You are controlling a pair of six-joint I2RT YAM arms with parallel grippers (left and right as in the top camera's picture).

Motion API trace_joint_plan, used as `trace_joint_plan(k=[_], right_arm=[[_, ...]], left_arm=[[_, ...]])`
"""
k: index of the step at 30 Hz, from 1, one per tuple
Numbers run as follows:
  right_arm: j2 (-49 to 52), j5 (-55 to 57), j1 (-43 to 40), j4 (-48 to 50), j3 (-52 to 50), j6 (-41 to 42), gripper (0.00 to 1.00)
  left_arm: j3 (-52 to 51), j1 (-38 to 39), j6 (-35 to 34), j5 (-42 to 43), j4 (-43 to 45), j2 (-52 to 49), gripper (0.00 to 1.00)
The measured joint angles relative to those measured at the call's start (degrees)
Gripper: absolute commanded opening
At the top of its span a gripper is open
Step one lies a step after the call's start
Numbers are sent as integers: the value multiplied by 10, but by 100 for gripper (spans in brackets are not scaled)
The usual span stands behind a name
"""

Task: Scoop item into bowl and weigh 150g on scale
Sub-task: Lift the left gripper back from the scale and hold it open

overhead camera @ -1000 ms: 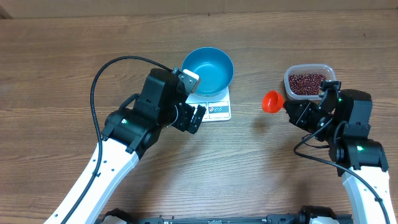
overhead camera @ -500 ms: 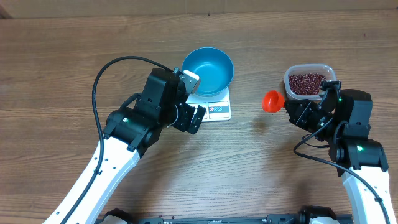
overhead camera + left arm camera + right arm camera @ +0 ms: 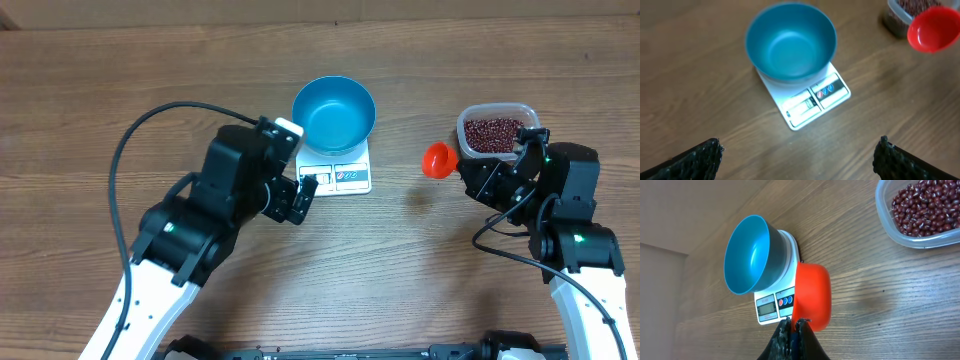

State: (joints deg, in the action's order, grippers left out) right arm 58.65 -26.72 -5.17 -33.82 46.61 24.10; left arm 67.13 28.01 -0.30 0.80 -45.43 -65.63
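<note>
Brown wood-grain desk (image 3: 400, 260), boards laid lengthwise from left to right, streaked with darker lines in the grain. Matte finish under soft, even light, with only faint, blurred shadows on the desk. Beyond the desk's far edge, a plain pale tan strip (image 3: 150, 10), flat and featureless; floor or wall, impossible to tell.

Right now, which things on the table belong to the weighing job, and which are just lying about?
Job: round blue bowl; flat white scale under it; dark red-brown beans; their clear plastic tub; red plastic scoop in right gripper.
Lying about: nothing.
</note>
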Motion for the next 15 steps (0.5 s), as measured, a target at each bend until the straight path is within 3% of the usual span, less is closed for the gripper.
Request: trace_joint_plan(k=[15], right_arm=[[0, 0, 0, 17, 0, 0, 4]], left_arm=[[-68, 0, -9, 23, 64, 52, 100]])
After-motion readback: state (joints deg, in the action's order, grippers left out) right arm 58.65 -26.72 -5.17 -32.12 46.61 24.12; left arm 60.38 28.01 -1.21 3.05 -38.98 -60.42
